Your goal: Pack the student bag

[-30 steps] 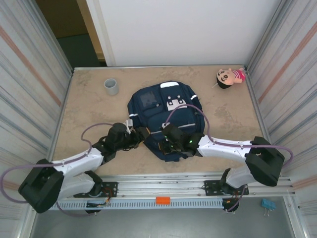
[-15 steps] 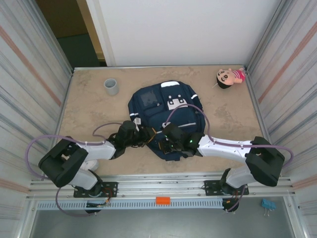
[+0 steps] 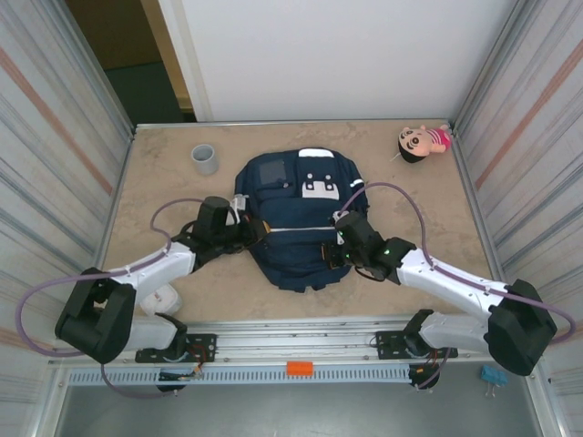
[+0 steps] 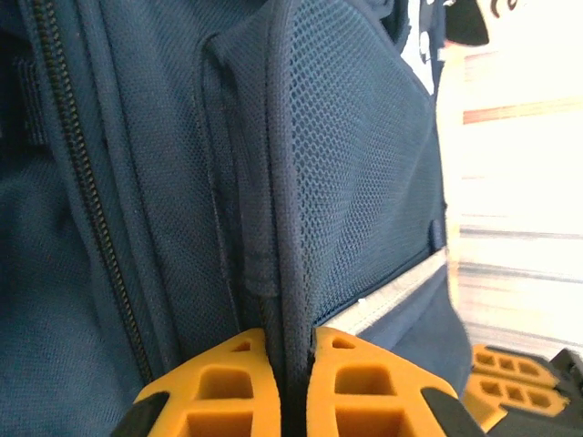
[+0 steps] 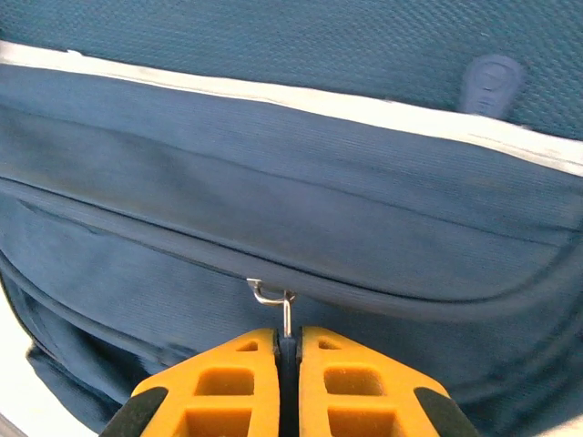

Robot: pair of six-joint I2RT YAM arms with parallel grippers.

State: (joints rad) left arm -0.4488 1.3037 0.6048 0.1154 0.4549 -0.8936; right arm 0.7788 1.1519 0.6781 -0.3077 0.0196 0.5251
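Backpack lies flat at the centre of the table. Left arm reaches in from 8 o'clock, left gripper clamped on the backpack's side seam. Right arm reaches from 4 o'clock, right gripper pinching the zipper pull.

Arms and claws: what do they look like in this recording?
The left arm and right arm have white shells and black joints, each trailing a looping purple cable. The left claw and right claw have blocky orange fingers with moulded pockets.
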